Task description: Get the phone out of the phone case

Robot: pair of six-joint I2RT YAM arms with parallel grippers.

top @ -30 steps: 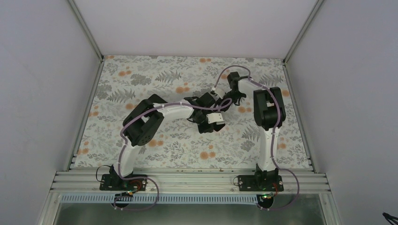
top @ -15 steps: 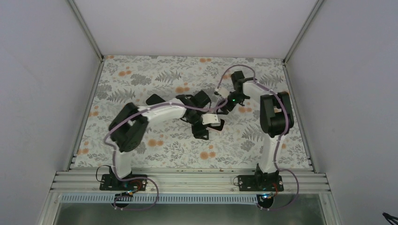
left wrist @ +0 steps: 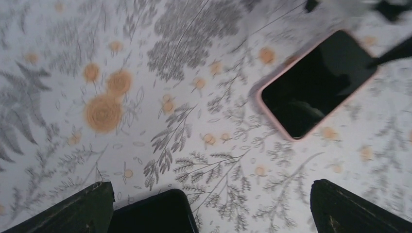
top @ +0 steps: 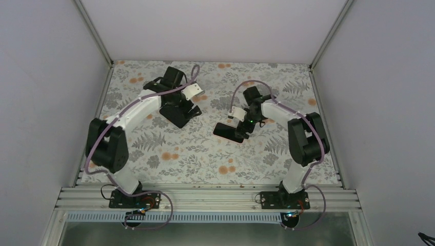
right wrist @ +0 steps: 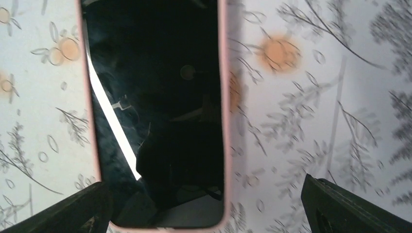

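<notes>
Top external view shows us the 2 arms well apart over the floral table (top: pixel 154 154). The left gripper (left wrist: pixel 209 194) hangs just left of the middle with its jaws spread wide, holding nothing. A black slab lies flat on the table just beneath it. The wrist camera catches only 1 corner of it. The right gripper (right wrist: pixel 204 191) is also wide and empty, hovering over the pink-rimmed phone. The phone lies flat near the table's middle, clear of the slab.
</notes>
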